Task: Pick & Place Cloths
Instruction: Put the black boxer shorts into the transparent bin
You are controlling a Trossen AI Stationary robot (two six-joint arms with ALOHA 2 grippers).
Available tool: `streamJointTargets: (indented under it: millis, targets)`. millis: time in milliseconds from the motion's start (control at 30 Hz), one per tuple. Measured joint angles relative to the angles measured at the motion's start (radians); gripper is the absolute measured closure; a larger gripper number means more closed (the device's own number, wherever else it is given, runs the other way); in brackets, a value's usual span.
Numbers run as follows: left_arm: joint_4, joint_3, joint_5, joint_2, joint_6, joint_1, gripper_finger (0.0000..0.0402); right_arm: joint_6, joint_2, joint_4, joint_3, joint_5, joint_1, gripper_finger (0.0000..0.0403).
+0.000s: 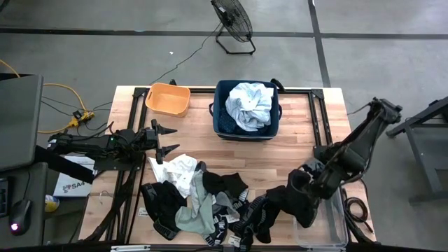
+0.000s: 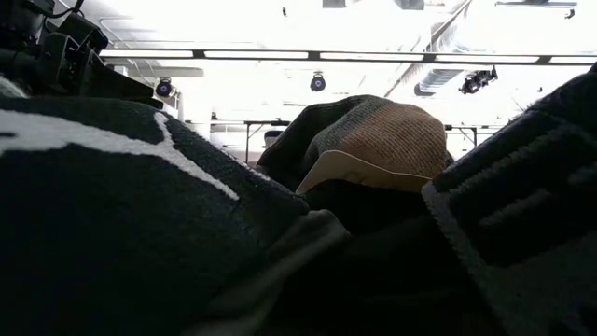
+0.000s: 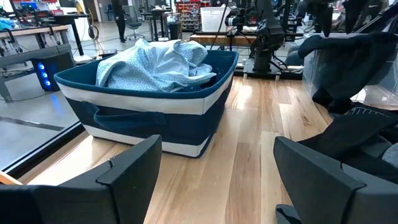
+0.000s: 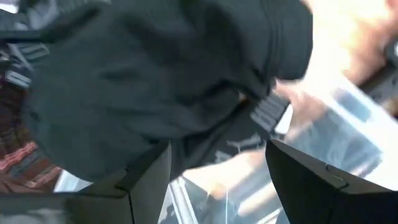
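We see a pale wood-plank worktop (image 1: 294, 133) on a black frame, standing on a grey concrete floor (image 1: 140, 59) crossed by dark lines; a floor fan (image 1: 234, 24) stands beyond it, and yellow cables (image 1: 59, 98) run off its left side. The left wrist view looks into a workshop with desks and shelving. The only writing we make out is dark lettering on a white box (image 1: 70, 185) below the left arm, mostly too small to read. A navy fabric bin (image 1: 224, 119) at the far middle holds a pale blue-white shirt (image 1: 250, 105), bunched, with no clear long axis. An orange tub (image 1: 168, 99) sits just beside the bin. The remaining cloths (image 1: 199, 199), white, black and grey-green, lie in a heap stretched side to side along the near edge. A black piece (image 1: 290, 203) hangs at a clear plastic container (image 1: 329, 224) at the near right corner. The right gripper (image 1: 306, 183) is over it, fingers (image 4: 146, 180) spread apart; whether they touch it we cannot tell. The left gripper (image 1: 166, 138) waits left of the bin, fingers released.
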Motion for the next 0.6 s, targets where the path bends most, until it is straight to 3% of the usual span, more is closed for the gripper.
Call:
streamJointTargets:
  millis: [367, 600]
  targets:
    - [0.000, 0.000, 0.000, 0.000, 0.000, 0.000, 0.0096, -0.225, -0.021, -0.024, 0.000, 0.037, -0.145, 0.0149]
    - [0.000, 0.000, 0.000, 0.000, 0.000, 0.000, 0.0096, -0.329, -0.021, -0.032, 0.000, 0.009, -0.208, 0.0149]
